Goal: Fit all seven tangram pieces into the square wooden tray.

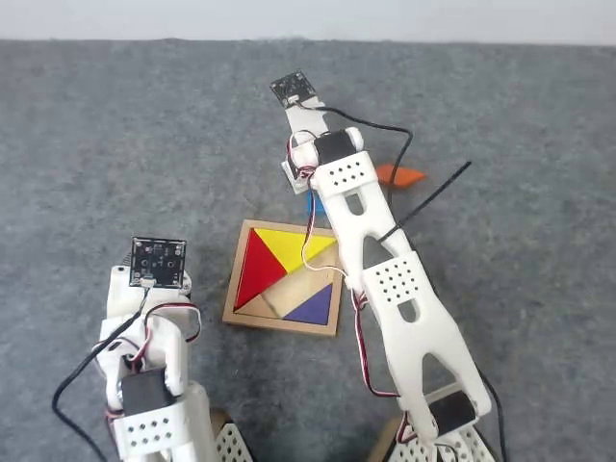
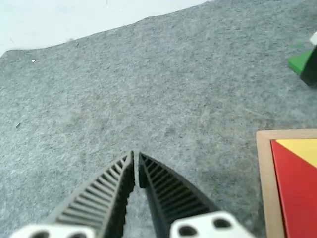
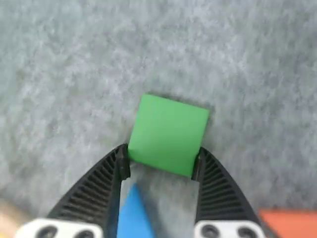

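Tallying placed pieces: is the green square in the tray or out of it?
Out. The right gripper clasps the green square over grey felt, beyond the wooden tray's edge.

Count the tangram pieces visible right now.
6. In the tray: yellow triangle, red triangle, purple triangle. Beyond it: an orange piece, a blue piece, and a green square held in the right gripper. A seventh may be hidden under the right arm.

No word, number or sign can be read anywhere (the wooden tray (image 1: 279,322), the red piece (image 1: 255,269) and the green square (image 3: 168,136) show plain faces).
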`<state>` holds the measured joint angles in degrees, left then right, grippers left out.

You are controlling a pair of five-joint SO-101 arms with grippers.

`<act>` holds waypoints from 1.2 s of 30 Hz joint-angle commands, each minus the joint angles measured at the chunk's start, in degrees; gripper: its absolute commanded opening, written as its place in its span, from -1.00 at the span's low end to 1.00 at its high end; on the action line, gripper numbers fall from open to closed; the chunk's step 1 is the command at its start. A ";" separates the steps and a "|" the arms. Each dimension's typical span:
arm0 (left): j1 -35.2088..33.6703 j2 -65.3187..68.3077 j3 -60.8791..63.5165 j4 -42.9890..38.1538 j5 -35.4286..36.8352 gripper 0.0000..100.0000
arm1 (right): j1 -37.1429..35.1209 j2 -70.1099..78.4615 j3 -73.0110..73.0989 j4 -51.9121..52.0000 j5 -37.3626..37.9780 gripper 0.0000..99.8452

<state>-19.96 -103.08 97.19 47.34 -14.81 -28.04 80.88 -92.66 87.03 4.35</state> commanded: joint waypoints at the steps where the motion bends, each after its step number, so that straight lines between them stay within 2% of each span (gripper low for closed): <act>1: -0.18 -1.14 -0.75 0.26 -0.70 -0.97 | -0.04 -5.14 -3.69 4.88 0.35 -0.88; 13: -0.18 -1.14 -0.75 0.26 -0.70 -0.97 | 4.09 -14.55 -3.69 12.00 0.70 -0.88; 16: -0.18 -1.14 -0.75 0.26 -0.70 -0.97 | 4.18 -18.59 -3.69 15.60 3.87 -0.88; 25: -0.18 -1.14 -0.75 0.26 -0.70 -0.97 | 3.82 -28.35 -1.32 16.40 5.63 -0.88; 30: -0.18 -1.14 -0.75 0.26 -0.70 -0.97 | 3.21 -42.33 11.16 16.40 5.45 -0.88; 36: -0.18 -1.14 -0.75 0.26 -0.70 -0.97 | -1.71 -66.51 39.65 15.96 6.68 -0.88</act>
<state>-19.96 -103.08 97.19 47.34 -14.81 -26.90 29.71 -65.32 100.66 9.19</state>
